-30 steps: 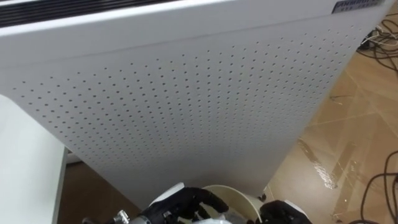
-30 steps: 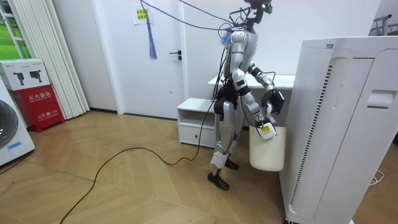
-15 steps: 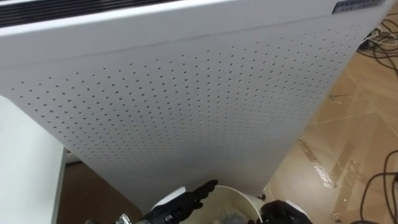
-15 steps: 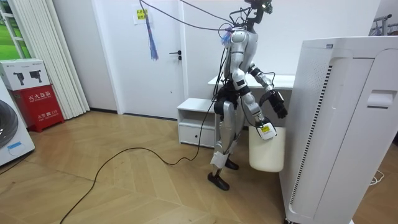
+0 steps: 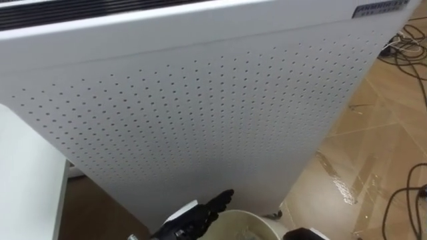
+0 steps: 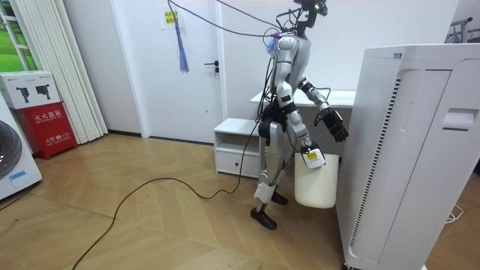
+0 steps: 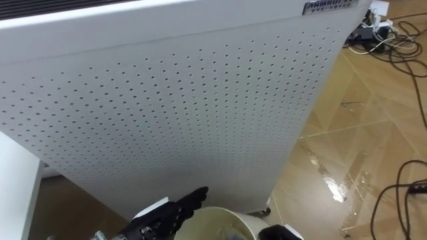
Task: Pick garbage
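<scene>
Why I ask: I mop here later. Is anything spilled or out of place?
Yes: a glossy, streaky patch lies on the wood floor right of the white perforated unit; spill or clear film, I cannot tell. Loose cables sprawl beyond it.

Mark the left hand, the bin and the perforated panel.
left hand (image 5: 213, 204): left eye view, on the fingers.
bin (image 5: 252, 214): left eye view, on the rim.
perforated panel (image 5: 200, 113): left eye view, mid-face.

Home-style test room. Wooden floor (image 6: 150, 232), white door (image 6: 196, 75), curtains (image 6: 52, 67), washing machine (image 6: 11, 161), low cabinet (image 6: 236, 146). Red extinguisher box (image 6: 39, 112) and tall white appliance (image 6: 409, 150) too.
</scene>
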Controlling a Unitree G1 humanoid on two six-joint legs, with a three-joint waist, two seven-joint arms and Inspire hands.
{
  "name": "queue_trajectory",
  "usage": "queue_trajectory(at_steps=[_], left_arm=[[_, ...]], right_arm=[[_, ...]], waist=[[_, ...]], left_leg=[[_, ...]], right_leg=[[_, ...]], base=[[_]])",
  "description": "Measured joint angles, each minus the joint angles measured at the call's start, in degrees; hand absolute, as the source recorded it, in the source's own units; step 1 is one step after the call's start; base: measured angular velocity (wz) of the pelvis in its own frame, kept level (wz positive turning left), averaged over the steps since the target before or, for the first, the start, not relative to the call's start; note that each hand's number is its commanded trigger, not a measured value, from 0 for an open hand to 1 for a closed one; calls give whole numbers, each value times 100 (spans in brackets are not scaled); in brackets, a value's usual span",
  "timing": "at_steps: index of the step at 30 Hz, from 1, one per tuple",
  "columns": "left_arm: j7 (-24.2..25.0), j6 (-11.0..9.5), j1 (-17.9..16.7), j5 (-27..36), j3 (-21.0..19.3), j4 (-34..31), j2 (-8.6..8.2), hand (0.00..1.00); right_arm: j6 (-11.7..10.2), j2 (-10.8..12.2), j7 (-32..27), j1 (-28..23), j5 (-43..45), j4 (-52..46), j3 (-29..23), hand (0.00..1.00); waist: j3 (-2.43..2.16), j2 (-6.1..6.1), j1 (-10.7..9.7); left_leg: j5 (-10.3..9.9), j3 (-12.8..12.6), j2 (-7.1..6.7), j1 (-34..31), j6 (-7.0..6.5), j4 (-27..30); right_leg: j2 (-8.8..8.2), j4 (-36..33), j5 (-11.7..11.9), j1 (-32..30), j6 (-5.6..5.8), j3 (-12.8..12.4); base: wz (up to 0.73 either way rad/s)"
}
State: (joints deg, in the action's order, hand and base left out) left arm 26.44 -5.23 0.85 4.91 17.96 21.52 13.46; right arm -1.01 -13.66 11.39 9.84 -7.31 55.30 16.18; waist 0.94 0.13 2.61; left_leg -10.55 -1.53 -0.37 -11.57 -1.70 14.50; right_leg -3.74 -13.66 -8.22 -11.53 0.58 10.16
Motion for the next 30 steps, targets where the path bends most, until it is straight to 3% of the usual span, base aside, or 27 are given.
queue_trajectory(at_steps=[4, 11, 13, 16, 20, 23, 25, 30], left_arm=[[-2, 35, -597, 0, -101, 4, 72, 0], [-254, 30, -1117, -1, -387, 585, 51, 0], [-377, 25, -1222, -8, -442, 1032, 43, 0], [-535, 17, -1350, -1, -455, 1355, 41, 0], [-704, -46, -1475, 4, -522, 1634, 34, 0], [-822, -105, -1441, -18, -720, 2228, -3, 0], [-859, -138, -1417, -5, -918, 2483, -129, 0], [-988, -135, -1392, 124, -1191, 3067, -201, 0]], right_arm=[[-1, 4, 147, -518, 129, 3, -194, 100], [-72, 13, 113, -1155, 77, 37, -528, 100], [-106, 37, 127, -1292, 53, 172, -599, 100], [-294, 49, 126, -1342, -56, 467, -654, 100], [-334, 62, 33, -1443, -166, 501, -749, 100], [-396, 85, 19, -1476, -162, 660, -928, 100], [-414, 107, -4, -1532, -176, 689, -1118, 100], [-411, 201, -67, -1619, -321, 803, -1403, 100]], waist=[[-44, -39, -88], [-81, -91, -88], [-125, -121, -86], [-113, -135, -100], [-114, -130, -97], [-113, -126, -109], [-103, -101, -105], [-78, -108, -135]], left_leg=[[0, -82, -3, 394, 0, -150], [-3, -148, 4, 827, 3, -297], [1, -153, 24, 968, 13, -328], [3, -145, 28, 1066, 18, -340], [3, -145, 26, 1145, 19, -403], [-1, -156, 27, 1258, 23, -479], [-22, -164, 33, 1341, 36, -516], [-60, -243, 77, 1473, 83, -532]], right_leg=[[10, 31, -2, 308, 3, -11], [68, 150, 5, 700, 5, -79], [90, 206, 10, 840, 0, -72], [98, 270, 11, 913, -3, -73], [105, 304, 17, 1025, -5, -76], [118, 362, 16, 1106, -2, -93], [147, 403, 14, 1191, 5, -166], [190, 422, -15, 1274, -21, -230]], base=[[-9], [-5], [0], [0], [0], [-4], [-8], [-10]])
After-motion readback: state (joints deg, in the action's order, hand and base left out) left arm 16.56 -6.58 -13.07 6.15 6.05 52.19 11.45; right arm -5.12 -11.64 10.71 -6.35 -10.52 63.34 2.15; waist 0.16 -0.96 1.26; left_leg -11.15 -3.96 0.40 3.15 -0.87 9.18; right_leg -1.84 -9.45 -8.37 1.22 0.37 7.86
